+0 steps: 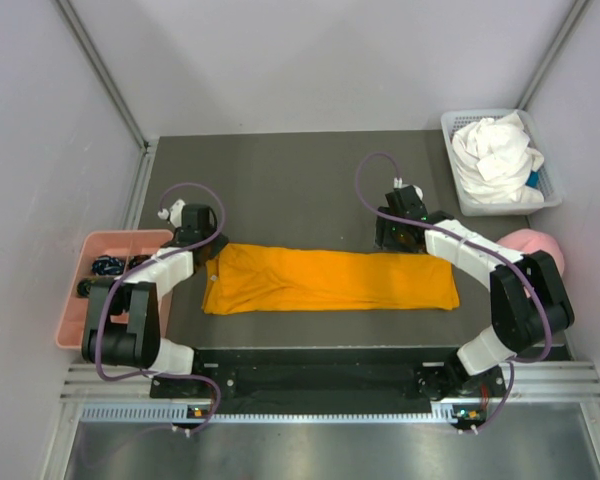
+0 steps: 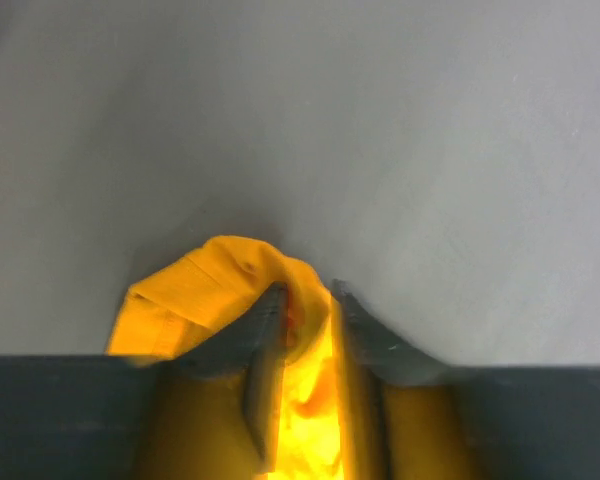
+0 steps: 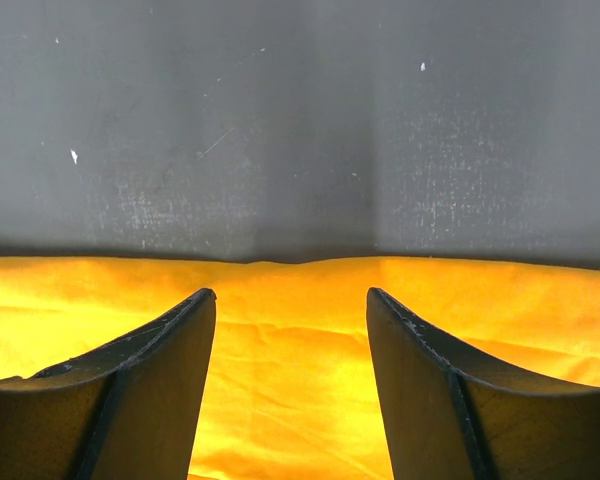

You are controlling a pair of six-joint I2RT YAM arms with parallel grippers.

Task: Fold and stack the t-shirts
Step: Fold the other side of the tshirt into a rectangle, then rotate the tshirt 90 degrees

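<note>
The orange t-shirt lies folded into a long flat strip across the dark table. My left gripper is at the strip's left far corner. In the left wrist view its fingers pinch a bunched fold of orange cloth between them. My right gripper hovers at the strip's far edge toward the right; it stands open over flat orange cloth, with nothing gripped. The white t-shirt sits crumpled in a basket at the far right.
The white basket stands in the far right corner. A pink cap lies by the right arm's elbow. A pink tray with dark small items sits at the left edge. Grey walls enclose the table.
</note>
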